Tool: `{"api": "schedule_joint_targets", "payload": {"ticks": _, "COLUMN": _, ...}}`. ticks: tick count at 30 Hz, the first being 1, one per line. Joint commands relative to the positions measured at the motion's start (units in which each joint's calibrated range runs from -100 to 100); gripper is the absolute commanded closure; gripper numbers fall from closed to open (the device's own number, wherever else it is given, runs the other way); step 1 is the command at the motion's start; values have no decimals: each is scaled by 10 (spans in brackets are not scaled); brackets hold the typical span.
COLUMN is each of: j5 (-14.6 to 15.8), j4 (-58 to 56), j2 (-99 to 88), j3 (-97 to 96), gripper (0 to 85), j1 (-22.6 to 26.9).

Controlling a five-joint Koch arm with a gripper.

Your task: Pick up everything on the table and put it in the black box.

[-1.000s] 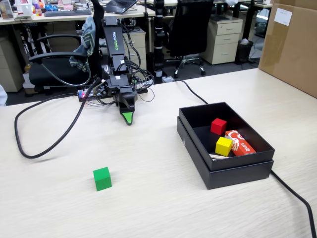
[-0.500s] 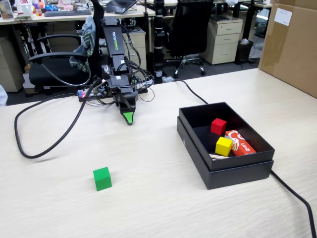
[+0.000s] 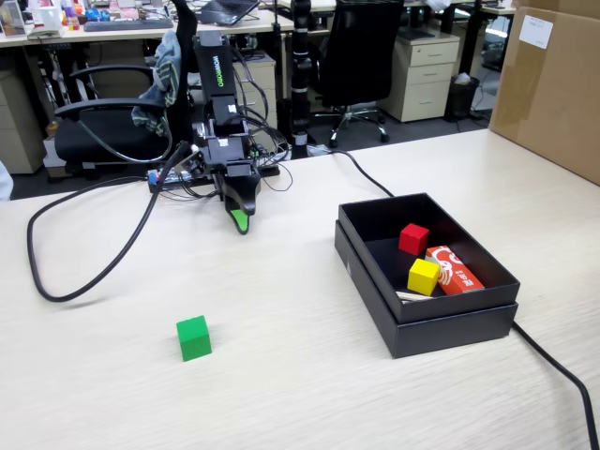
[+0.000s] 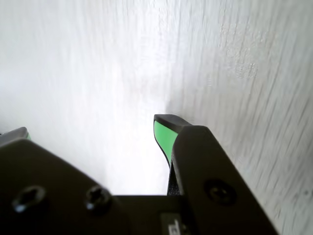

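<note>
Hand open, empty, tips down near the table at the back. Green cube sits alone on the table, well apart from hand and black box; red cube and yellow cube lie inside the box.

Matte cardboard box, woodgrain table

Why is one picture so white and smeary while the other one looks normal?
In the wrist view the camera sits close above the pale table, so bright light washes out the wood grain and the lines look streaked; the end effector fills the bottom, dark and soft-edged. In the fixed view the light is even: the green cube and black box look sharp, with only faint shadows.
</note>
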Motion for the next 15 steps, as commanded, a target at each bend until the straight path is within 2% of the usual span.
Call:
{"api": "schedule_joint_targets", "payload": {"ticks": 1, "j5": 4, "j4": -138, "j2": 65, "j3": 155, "gripper": 358, "j1": -1}}
{"api": "schedule_joint_targets", "payload": {"ticks": 7, "j5": 0, "j4": -278, "j2": 217, "j3": 391, "gripper": 360, "j1": -14}}
{"api": "schedule_joint_targets", "payload": {"ticks": 9, "j5": -7, "j4": -351, "j2": 314, "j3": 532, "gripper": 367, "j1": -23}}
{"api": "schedule_joint_targets", "payload": {"ticks": 15, "j5": -18, "j4": -422, "j2": 474, "j3": 750, "gripper": 376, "j1": -48}}
